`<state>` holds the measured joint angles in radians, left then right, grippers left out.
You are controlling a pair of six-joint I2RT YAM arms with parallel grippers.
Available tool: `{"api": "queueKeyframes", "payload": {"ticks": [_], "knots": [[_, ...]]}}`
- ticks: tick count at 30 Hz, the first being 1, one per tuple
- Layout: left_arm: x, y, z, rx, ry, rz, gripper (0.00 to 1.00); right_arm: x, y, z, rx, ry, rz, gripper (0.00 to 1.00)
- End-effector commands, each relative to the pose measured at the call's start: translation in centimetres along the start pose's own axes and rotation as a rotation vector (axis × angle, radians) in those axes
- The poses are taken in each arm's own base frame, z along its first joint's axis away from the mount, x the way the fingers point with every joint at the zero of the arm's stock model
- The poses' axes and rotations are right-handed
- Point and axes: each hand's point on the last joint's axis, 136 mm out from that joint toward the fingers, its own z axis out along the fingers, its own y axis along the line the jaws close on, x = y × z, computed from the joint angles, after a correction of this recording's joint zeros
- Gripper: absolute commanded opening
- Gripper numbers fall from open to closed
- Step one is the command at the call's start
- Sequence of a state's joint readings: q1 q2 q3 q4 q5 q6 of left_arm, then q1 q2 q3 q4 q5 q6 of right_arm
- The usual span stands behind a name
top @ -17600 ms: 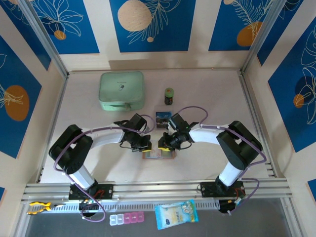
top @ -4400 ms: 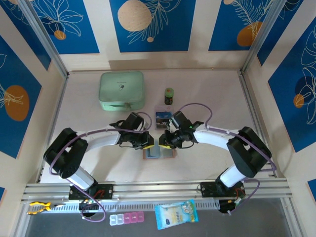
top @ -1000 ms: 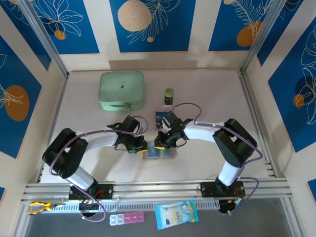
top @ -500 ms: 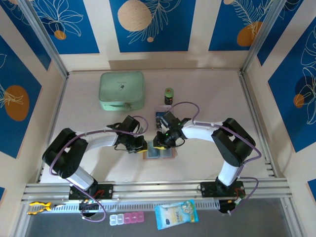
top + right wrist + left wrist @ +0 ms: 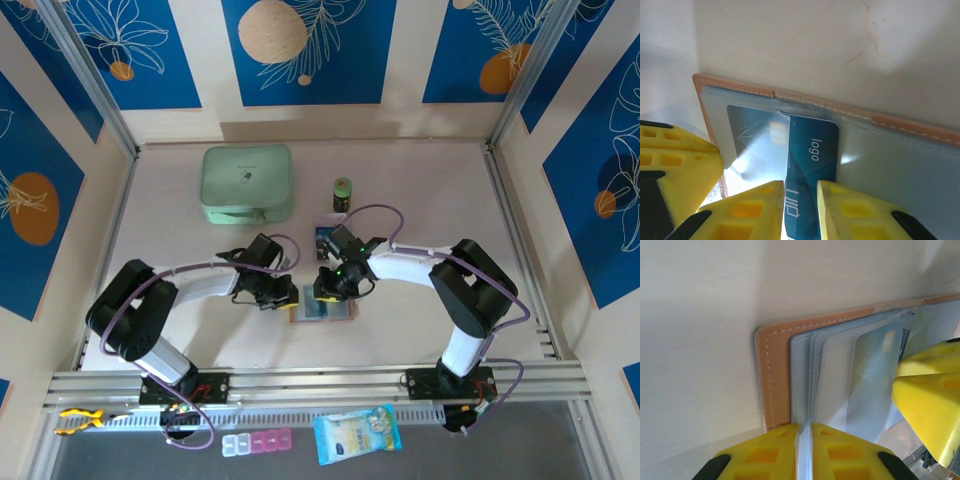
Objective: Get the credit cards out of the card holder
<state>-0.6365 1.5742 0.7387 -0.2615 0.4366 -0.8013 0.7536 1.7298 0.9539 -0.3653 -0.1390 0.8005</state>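
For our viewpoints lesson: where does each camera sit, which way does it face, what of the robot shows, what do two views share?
Top external: above and behind, looking down on the table; both arms.
Left wrist: looks along the left tool at the card holder, fingers slightly open.
Right wrist: looks along the right tool at a blue card.
Shared: both wrist views show the card holder.

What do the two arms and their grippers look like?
The left arm and right arm have white links, black joints and a lilac cable each. The left gripper and right gripper have bright yellow fingers with recessed square pockets and black trim.
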Motion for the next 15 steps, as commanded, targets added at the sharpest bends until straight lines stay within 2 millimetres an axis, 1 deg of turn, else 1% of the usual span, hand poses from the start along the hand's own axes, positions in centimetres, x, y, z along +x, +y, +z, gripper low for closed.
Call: {"api": "queueKeyframes", "payload": {"ticks": [1, 8, 11, 15], "knots": [[-0.5, 0.2, -0.9, -0.028, -0.008, 0.005, 0.14, 0.1, 0.2, -0.9, 0.016, -0.008, -0.017, 0.25], [-1.0, -1.5, -2.1, 0.003, -0.033, 0.025, 0.14, 0.1, 0.9, -1.7, -0.012, -0.025, -0.023, 0.26], [-0.9, -2.1, -2.2, 0.02, -0.032, 0.028, 0.14, 0.0, 1.2, -2.2, -0.034, -0.037, -0.022, 0.26], [-0.8, -2.9, -2.0, 0.03, -0.026, 0.041, 0.12, -0.1, 1.1, -2.5, -0.057, -0.044, -0.008, 0.26]]}}
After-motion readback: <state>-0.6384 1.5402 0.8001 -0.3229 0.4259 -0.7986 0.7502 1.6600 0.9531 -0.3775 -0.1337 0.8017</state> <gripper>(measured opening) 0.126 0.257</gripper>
